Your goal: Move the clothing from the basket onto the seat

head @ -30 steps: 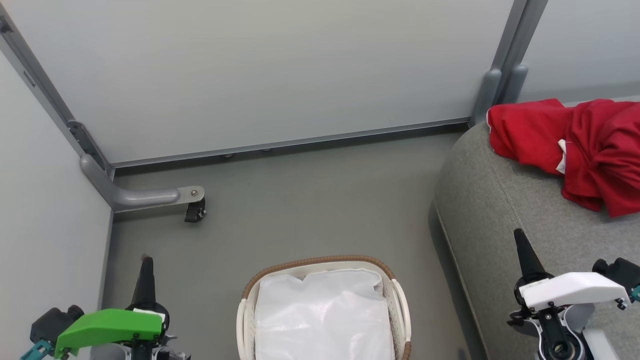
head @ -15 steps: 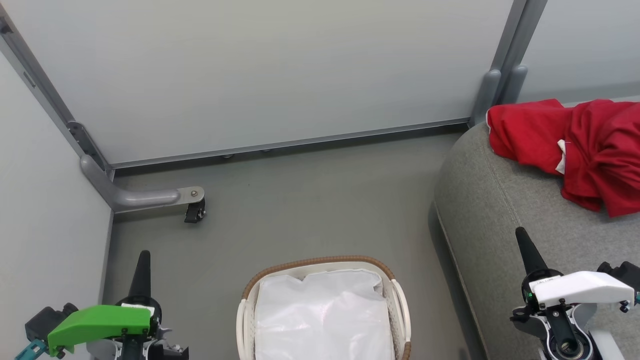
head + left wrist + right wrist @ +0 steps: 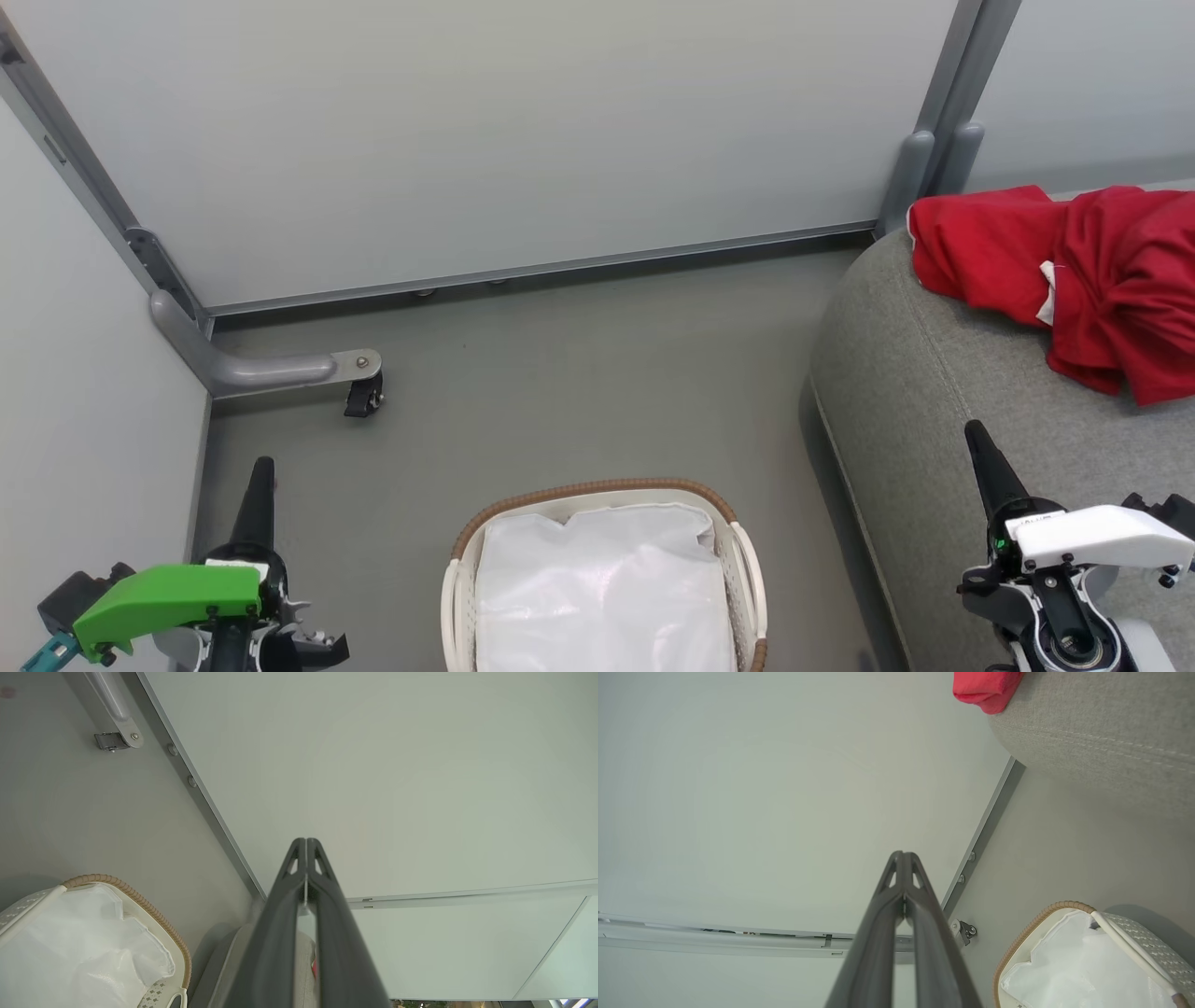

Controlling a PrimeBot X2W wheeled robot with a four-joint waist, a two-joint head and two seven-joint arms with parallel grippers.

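Note:
The red clothing [image 3: 1074, 271] lies crumpled on the grey seat [image 3: 915, 392] at the right, a white tag showing in its folds; a corner of the clothing [image 3: 985, 690] shows in the right wrist view. The basket [image 3: 597, 495] stands on the floor at bottom centre, with just its white liner [image 3: 607, 597] inside. My left gripper [image 3: 264, 464] is shut and empty over the floor, left of the basket. My right gripper [image 3: 974, 427] is shut and empty over the seat's front part. Fingertips meet in both wrist views [image 3: 306, 841] [image 3: 902, 854].
Pale partition walls close off the back and left. A grey bracket with a small black caster [image 3: 364, 397] juts from the left corner onto the floor. Grey floor [image 3: 579, 373] lies between basket, wall and seat.
My left gripper has drifted slightly left and its fingertip now points a little higher in the head view. My right gripper has turned slightly, almost in place. Clothing and basket stay still.

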